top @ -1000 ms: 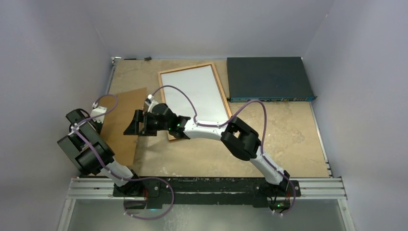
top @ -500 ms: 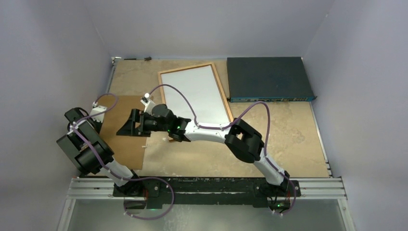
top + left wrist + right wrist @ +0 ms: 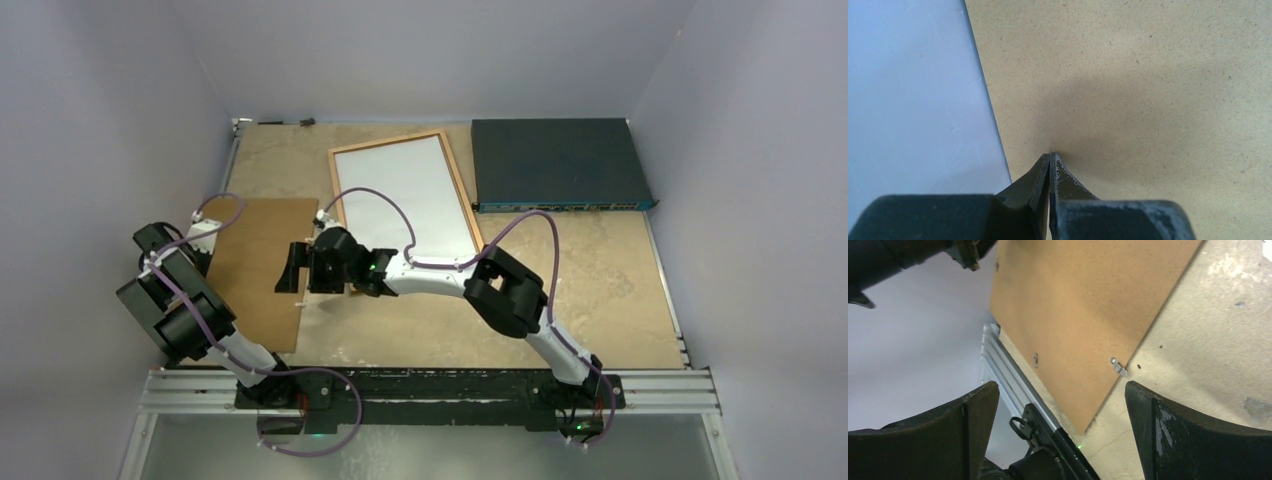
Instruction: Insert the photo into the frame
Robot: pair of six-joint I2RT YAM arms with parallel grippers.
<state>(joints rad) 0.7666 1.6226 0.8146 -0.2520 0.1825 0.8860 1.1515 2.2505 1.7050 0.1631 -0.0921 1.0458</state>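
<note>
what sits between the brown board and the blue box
The wooden frame, a white sheet in it, and the right arm stretched across, as the top view shows.

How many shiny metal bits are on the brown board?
At least 3 that I can see on the brown board: an edge clip beside the table, and two pieces further in from that edge. More may be hidden.

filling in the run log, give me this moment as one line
left gripper: shut, tips at backing board | right gripper: open, over its right edge | photo: white side up in frame
</note>
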